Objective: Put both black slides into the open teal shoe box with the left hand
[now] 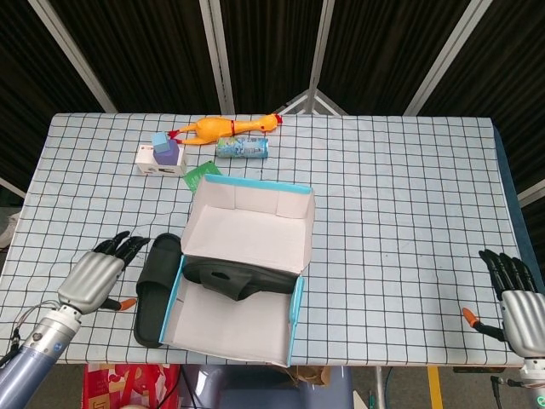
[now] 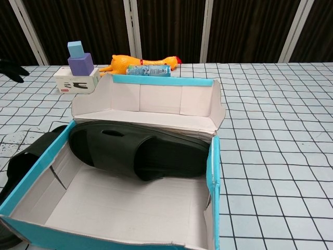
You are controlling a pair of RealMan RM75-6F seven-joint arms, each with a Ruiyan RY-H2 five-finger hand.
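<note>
Slide (image 1: 158, 288) lies against box (image 1: 294, 308) wall, left hand (image 1: 96, 274) beside.

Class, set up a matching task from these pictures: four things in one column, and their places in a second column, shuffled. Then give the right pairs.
Things
1. slide in box
2. second slide
3. rubber chicken
4. left robot hand

Places
A. on the table, against the shoe box's left wall
B. at the table's far edge
C. inside the shoe box
D. left of both slides, holding nothing

Pairs: 1-C, 2-A, 3-B, 4-D
</note>
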